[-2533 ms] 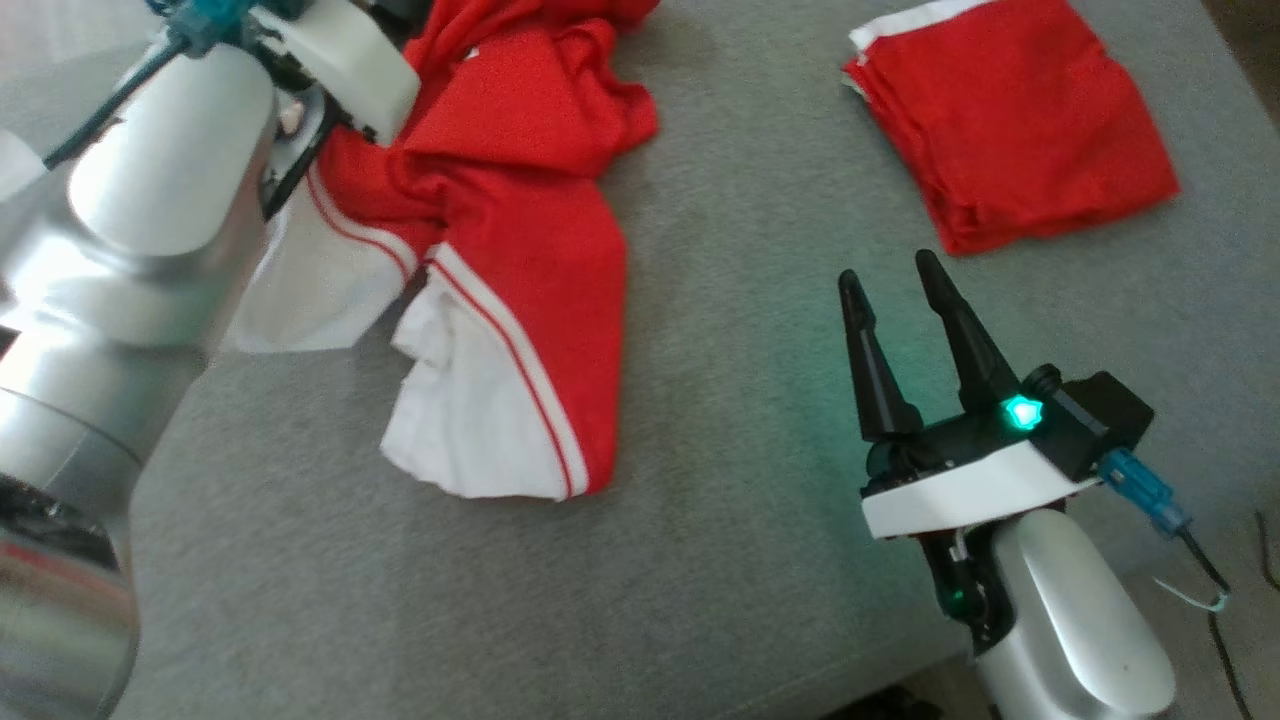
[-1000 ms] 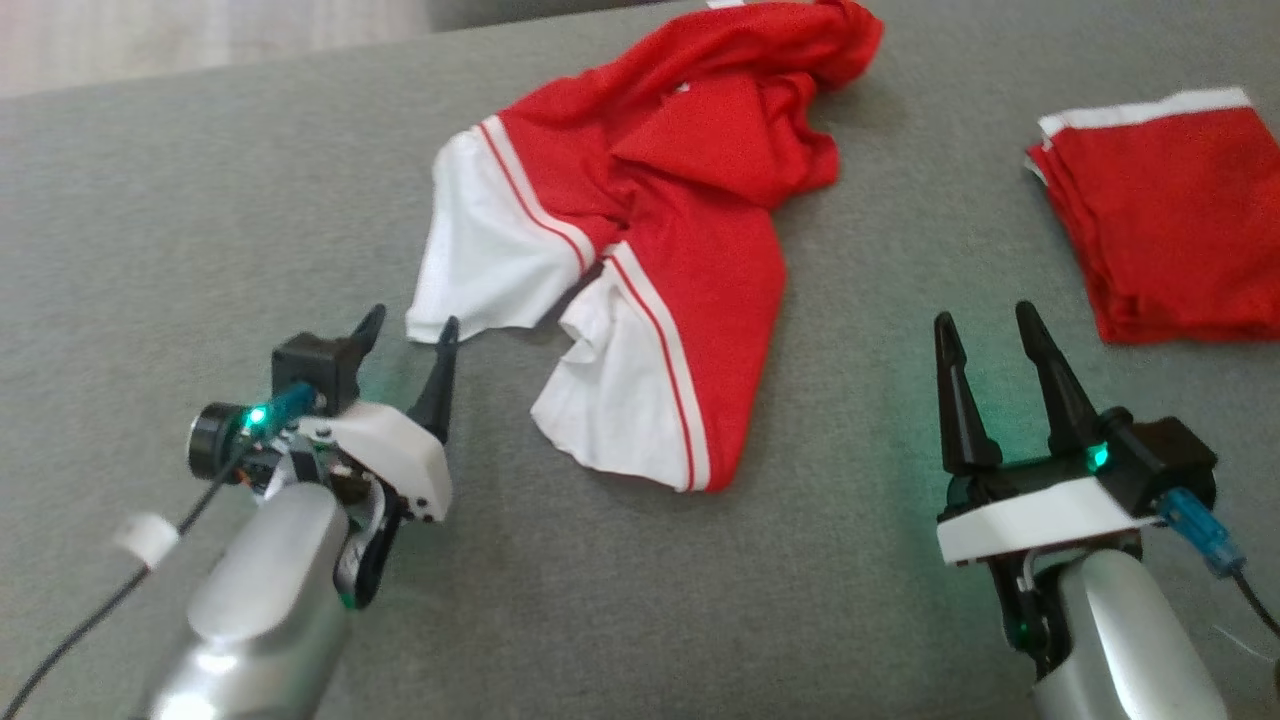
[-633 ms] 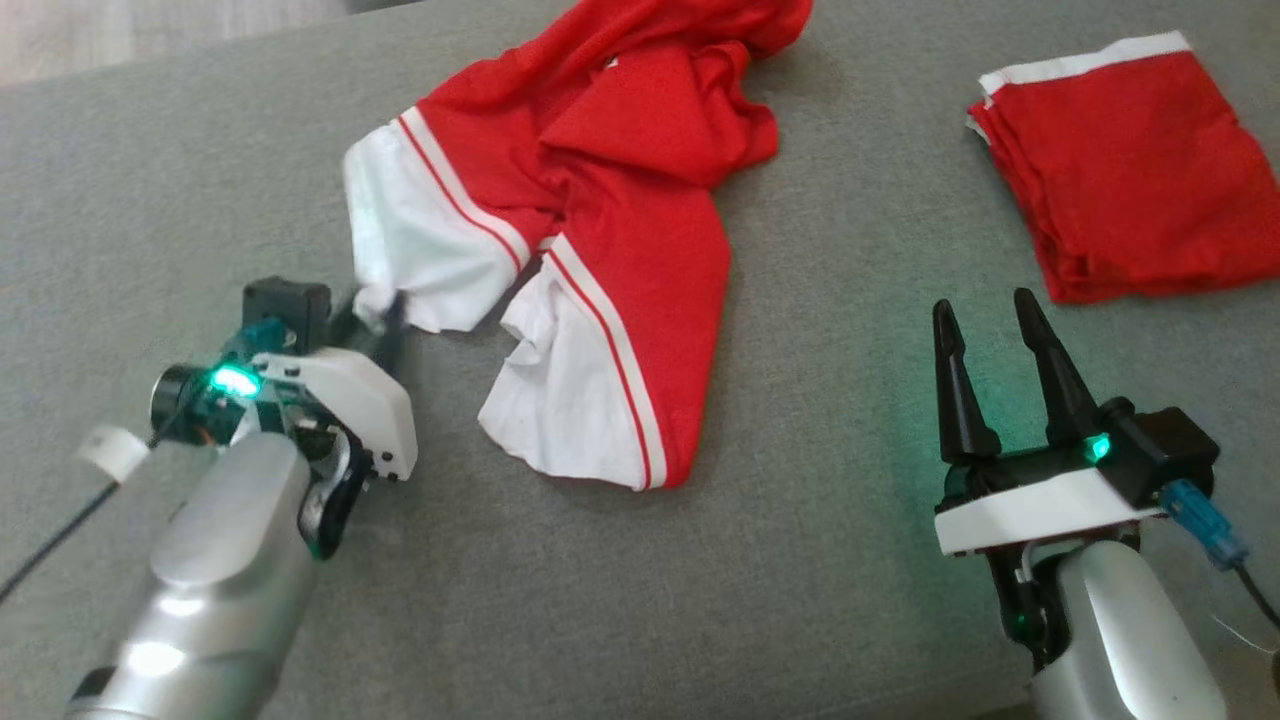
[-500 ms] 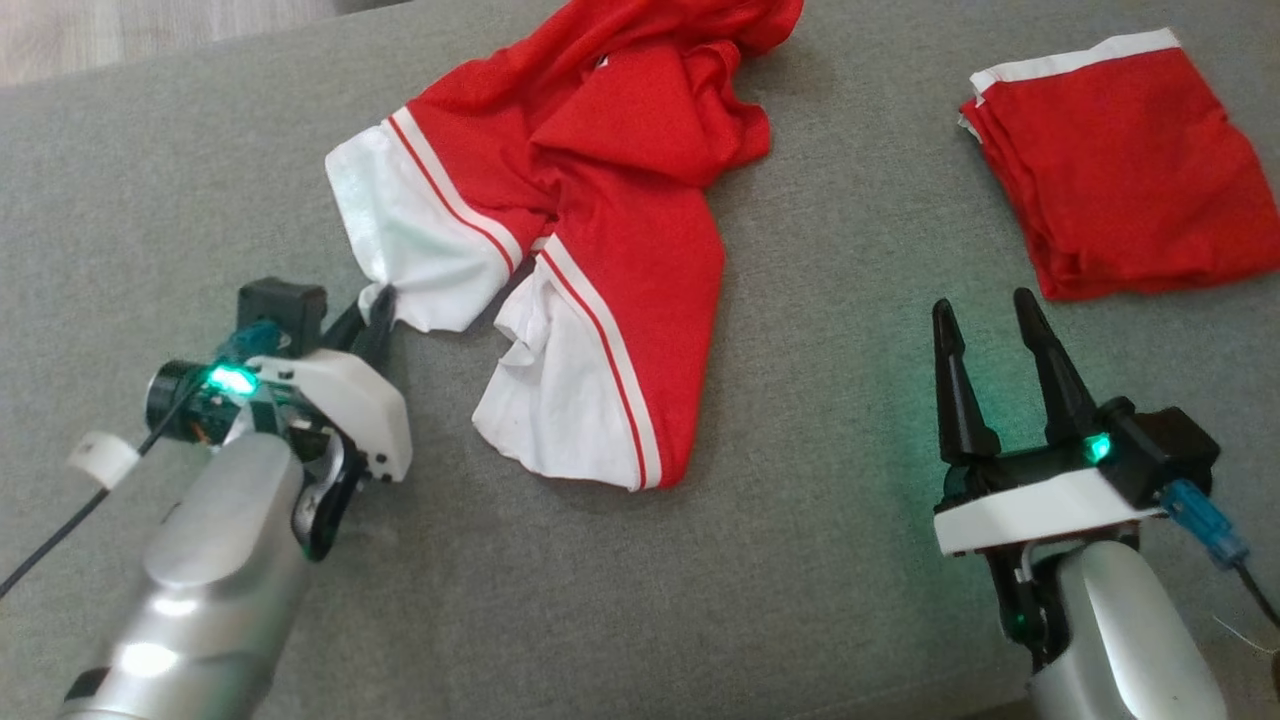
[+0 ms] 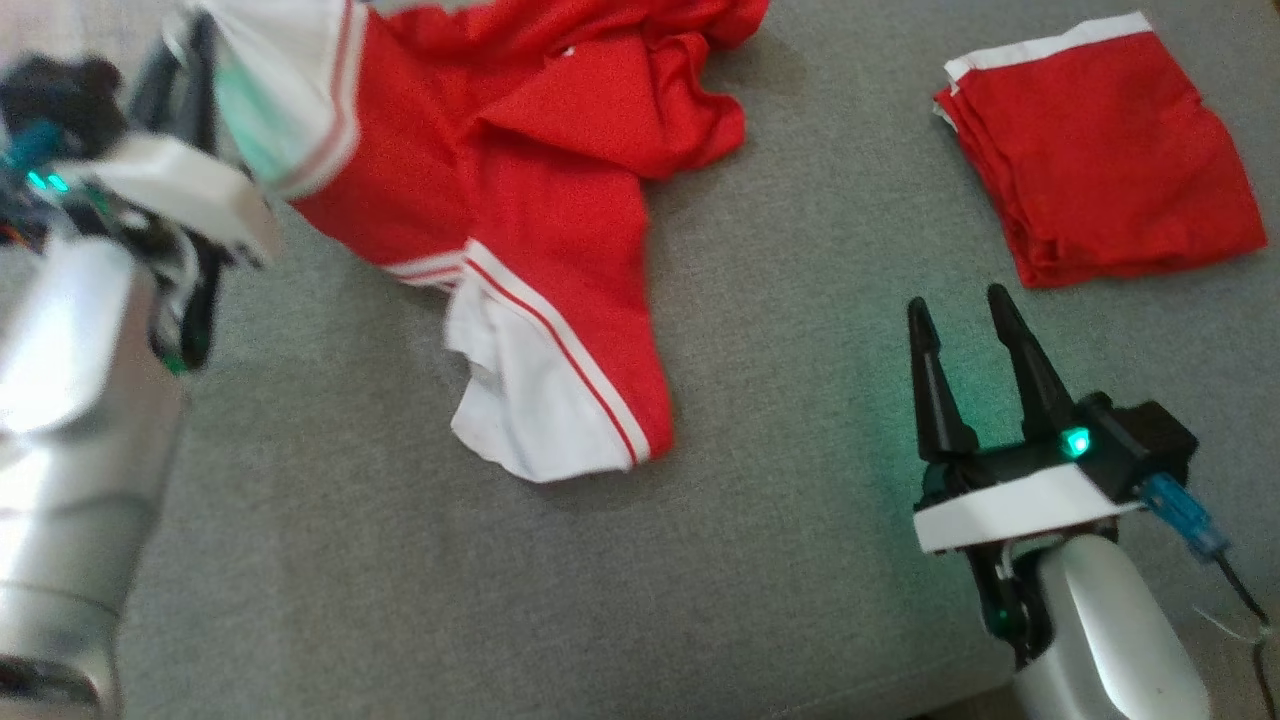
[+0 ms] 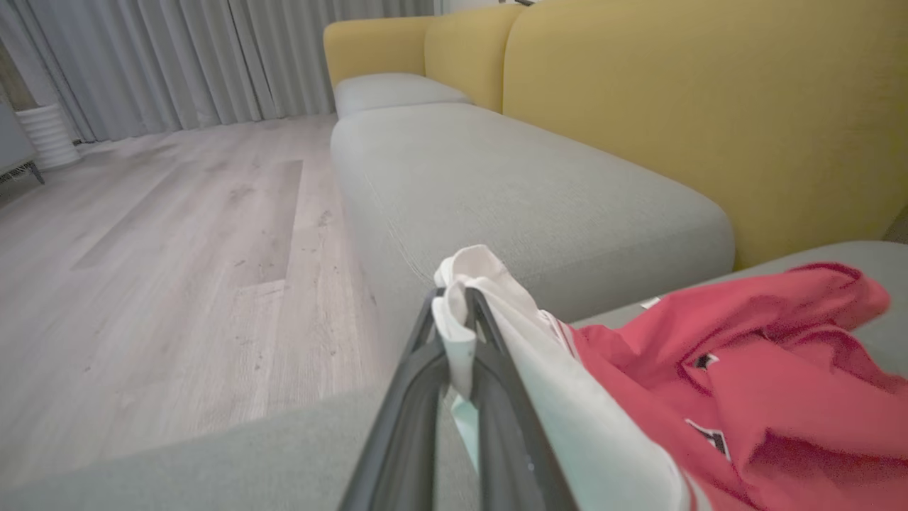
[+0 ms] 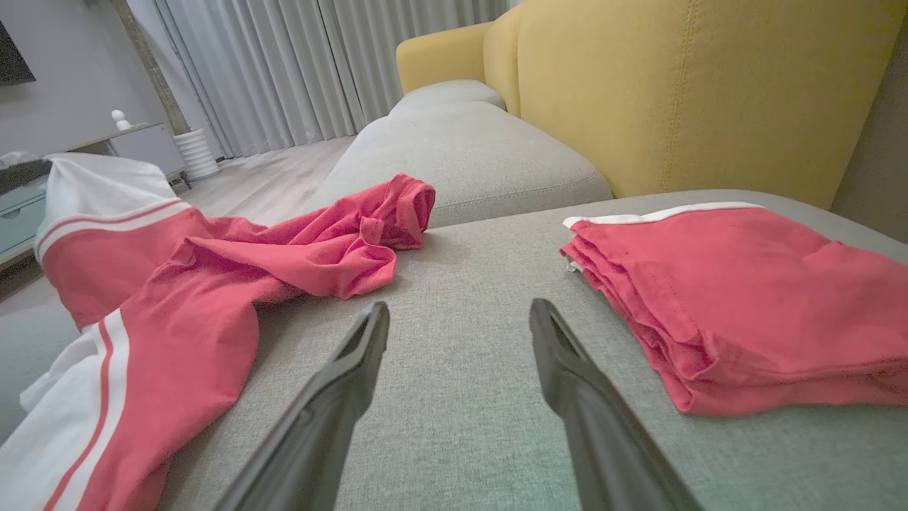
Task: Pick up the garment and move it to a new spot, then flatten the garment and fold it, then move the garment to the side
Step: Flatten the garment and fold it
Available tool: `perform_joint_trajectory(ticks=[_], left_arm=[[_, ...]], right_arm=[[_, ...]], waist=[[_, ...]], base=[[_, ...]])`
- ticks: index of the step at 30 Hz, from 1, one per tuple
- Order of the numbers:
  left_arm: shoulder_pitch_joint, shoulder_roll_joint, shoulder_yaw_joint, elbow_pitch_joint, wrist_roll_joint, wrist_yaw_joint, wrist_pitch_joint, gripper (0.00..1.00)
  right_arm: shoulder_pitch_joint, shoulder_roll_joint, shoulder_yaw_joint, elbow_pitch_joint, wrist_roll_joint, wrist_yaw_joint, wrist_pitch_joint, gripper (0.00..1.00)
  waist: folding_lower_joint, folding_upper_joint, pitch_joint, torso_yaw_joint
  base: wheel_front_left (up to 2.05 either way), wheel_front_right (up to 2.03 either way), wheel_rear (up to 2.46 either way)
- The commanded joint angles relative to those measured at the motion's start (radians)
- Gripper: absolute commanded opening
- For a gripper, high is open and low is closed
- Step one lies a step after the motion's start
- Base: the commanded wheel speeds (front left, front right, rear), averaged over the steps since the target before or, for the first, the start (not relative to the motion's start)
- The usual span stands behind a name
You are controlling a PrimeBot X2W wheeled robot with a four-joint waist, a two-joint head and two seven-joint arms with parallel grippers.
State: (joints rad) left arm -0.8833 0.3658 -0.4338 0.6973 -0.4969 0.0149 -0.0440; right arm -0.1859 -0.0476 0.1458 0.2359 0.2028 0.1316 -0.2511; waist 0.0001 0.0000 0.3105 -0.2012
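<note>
The garment (image 5: 540, 190) is a crumpled red piece with white, red-striped cuffs, lying on the grey cushion (image 5: 760, 330). My left gripper (image 5: 185, 55) is shut on one white cuff and holds it raised at the upper left. The left wrist view shows that cuff (image 6: 464, 298) pinched between the dark fingers (image 6: 496, 397), with red cloth (image 6: 752, 369) trailing right. The other white cuff (image 5: 530, 400) still rests on the cushion. My right gripper (image 5: 965, 320) stands open at the lower right, apart from the garment (image 7: 213, 284); its fingers (image 7: 333, 404) hold nothing.
A folded red garment (image 5: 1095, 150) with a white edge lies at the far right of the cushion (image 7: 723, 284). A yellow sofa back (image 7: 674, 85) rises behind. Another grey seat (image 6: 511, 191) and wooden floor (image 6: 177, 248) lie beyond the cushion's left edge.
My left gripper closed on the white cuff, then lifted it up and away, dragging the red cloth with it. The right gripper has stayed open and still.
</note>
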Motion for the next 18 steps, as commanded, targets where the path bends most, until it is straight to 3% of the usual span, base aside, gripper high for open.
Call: perform_joint_trajectory(ticks=[1, 10, 11, 12, 18], left_arm=[[-0.072, 0.059, 0.046, -0.016, 0.012, 0.012, 0.0, 0.0], [-0.318, 0.092, 0.036, 0.103, 0.074, 0.034, -0.009, 0.0], [-0.33, 0.084, 0.036, 0.129, 0.07, 0.032, -0.001, 0.68], [-0.337, 0.076, 0.03, 0.158, 0.066, 0.024, 0.019, 1.0], [-0.339, 0.036, -0.006, 0.232, 0.075, -0.01, -0.025, 1.0]], right_arm=[[-0.039, -0.003, 0.031, -0.028, 0.007, -0.001, -0.011, 1.0], [-0.069, -0.003, 0.071, -0.036, 0.021, -0.001, -0.011, 1.0], [-0.068, -0.003, 0.073, -0.035, 0.022, -0.001, -0.011, 1.0], [-0.068, -0.003, 0.073, -0.034, 0.024, -0.001, -0.011, 1.0], [-0.059, -0.003, 0.054, -0.031, 0.022, -0.001, -0.011, 1.0]], waist=[[-0.0001, 0.0, 0.011, -0.013], [-0.0001, 0.0, 0.046, -0.065], [-0.0001, 0.0, 0.046, -0.068], [-0.0001, 0.0, 0.045, -0.07], [-0.0001, 0.0, 0.035, -0.046]], base=[[0.0, 0.0, 0.0], [0.0, 0.0, 0.0], [0.0, 0.0, 0.0], [0.0, 0.0, 0.0], [0.0, 0.0, 0.0]])
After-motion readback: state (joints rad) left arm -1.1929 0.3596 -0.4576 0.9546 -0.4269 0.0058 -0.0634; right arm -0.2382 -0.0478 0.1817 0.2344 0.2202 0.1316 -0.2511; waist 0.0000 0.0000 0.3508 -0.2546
